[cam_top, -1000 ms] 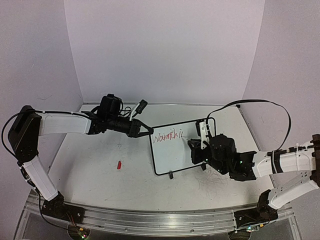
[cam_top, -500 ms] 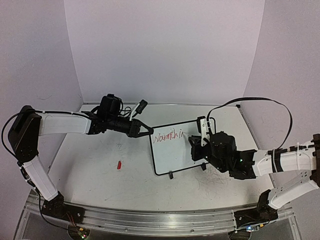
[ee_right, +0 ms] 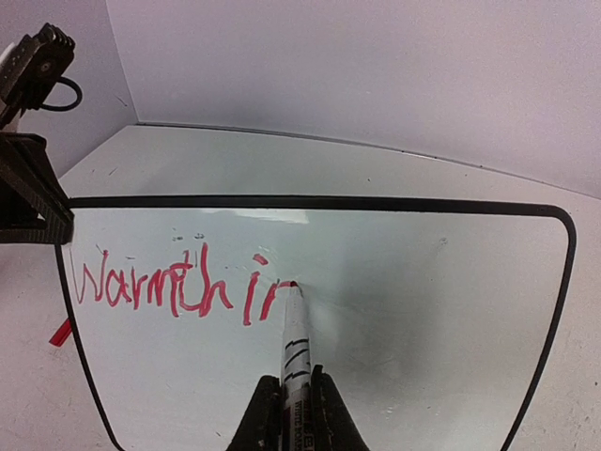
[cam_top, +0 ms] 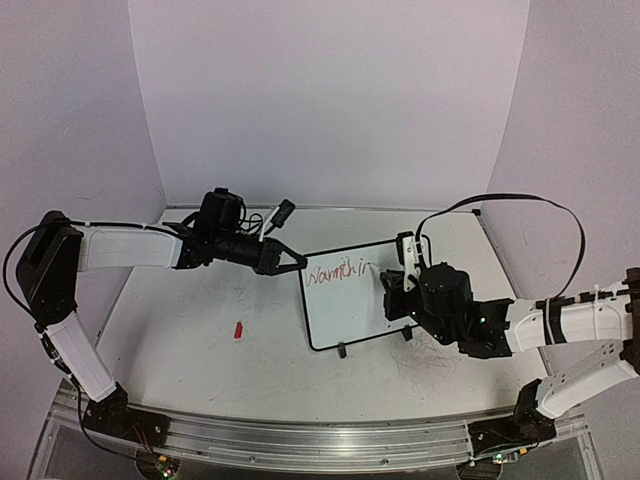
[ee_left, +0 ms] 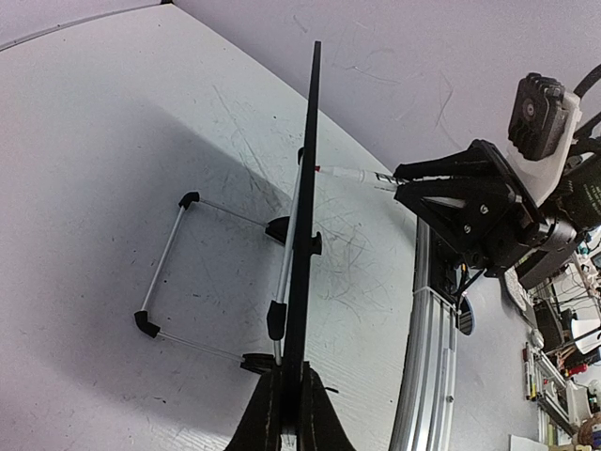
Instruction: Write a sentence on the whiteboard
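**Top external view.** A small red object (cam_top: 238,329) lies on the table (cam_top: 190,350), well to the left of the whiteboard (cam_top: 345,315). A black cable (cam_top: 520,203) arcs over the right arm, and an aluminium rail (cam_top: 300,438) runs along the near edge. A pale marker is seen between the right gripper and the board. The tabletop is white and scuffed and is enclosed by plain pale walls (cam_top: 330,100). The whiteboard is placed right of centre, between the two arms. The left gripper (cam_top: 297,263) is closed at the board's upper left corner. The right gripper (cam_top: 392,293) is set against the board's right part.

**Left wrist view.** The board is seen edge-on as a thin black line. A wire stand (ee_left: 169,272) with black feet extends from it onto the scratched table. The jaws are clamped on the board's frame at the bottom of the view. On the far side, the marker (ee_left: 352,175) reaches the board's face from the right gripper.

**Right wrist view.** The sentence (ee_right: 178,287) is written in red on the upper left of the board — about "Warmth in" is legible. The jaws are closed around the marker's barrel, and its red tip touches the board at the end of the last stroke.
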Robot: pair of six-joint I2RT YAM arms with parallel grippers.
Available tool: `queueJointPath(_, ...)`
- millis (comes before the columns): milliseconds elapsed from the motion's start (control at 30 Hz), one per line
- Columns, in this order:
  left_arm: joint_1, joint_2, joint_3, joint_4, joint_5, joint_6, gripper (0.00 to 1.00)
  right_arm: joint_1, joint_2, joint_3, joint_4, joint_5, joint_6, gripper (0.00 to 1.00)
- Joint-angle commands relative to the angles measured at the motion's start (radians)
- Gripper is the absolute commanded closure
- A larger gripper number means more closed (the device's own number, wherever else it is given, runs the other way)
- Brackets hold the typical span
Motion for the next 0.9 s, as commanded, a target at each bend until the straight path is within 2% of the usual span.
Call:
queueJointPath(0, 0.003, -0.048, 0.011, 0.025, 0.024, -0.012, 1.00, -0.003, -0.012, 0.025, -0.033, 0.028, 0.027, 1.00)
queueJointPath(867, 0.002, -0.044, 0.012, 0.026, 0.024, -0.012, 1.00, 0.001, -0.015, -0.033, -0.055, -0.023, 0.104, 1.00)
